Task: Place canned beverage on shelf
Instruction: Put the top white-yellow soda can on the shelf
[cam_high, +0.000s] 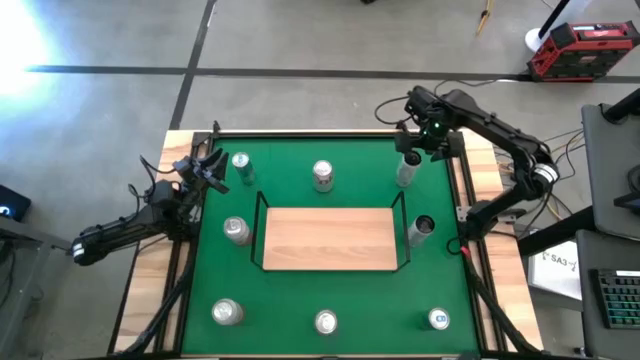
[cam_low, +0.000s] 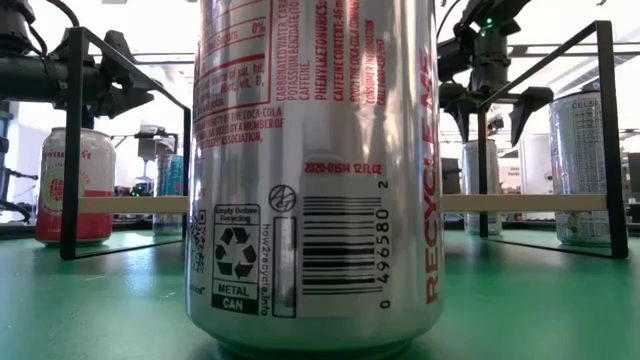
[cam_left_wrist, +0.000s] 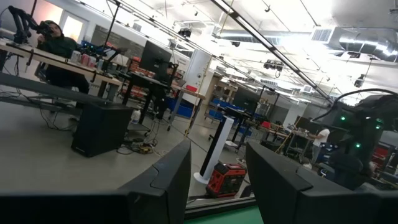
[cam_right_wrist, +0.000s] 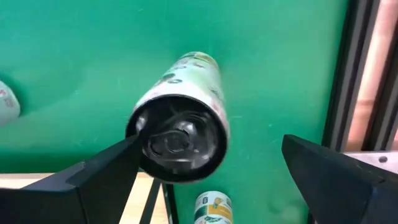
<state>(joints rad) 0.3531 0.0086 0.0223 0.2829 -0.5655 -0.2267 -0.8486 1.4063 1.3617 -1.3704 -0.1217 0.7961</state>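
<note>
from above we see a green felt table (cam_high: 300, 175) with the shelf (cam_high: 330, 238), a light-wood board ringed by a thin black wire rail, lying bare at its middle while cans stand scattered around it. our right gripper (cam_high: 418, 140) hovers over the far right corner, fingers spread wide above a slim can (cam_right_wrist: 180, 127) (upright on the felt, apart from both fingers). our left gripper (cam_high: 205, 165) waits at the far left edge with its fingers partly open, holding nothing.

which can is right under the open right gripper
The slim can at the far right corner of the green table, beyond the shelf. The right gripper hovers over it, fingers spread; every other can sits farther away.
</note>
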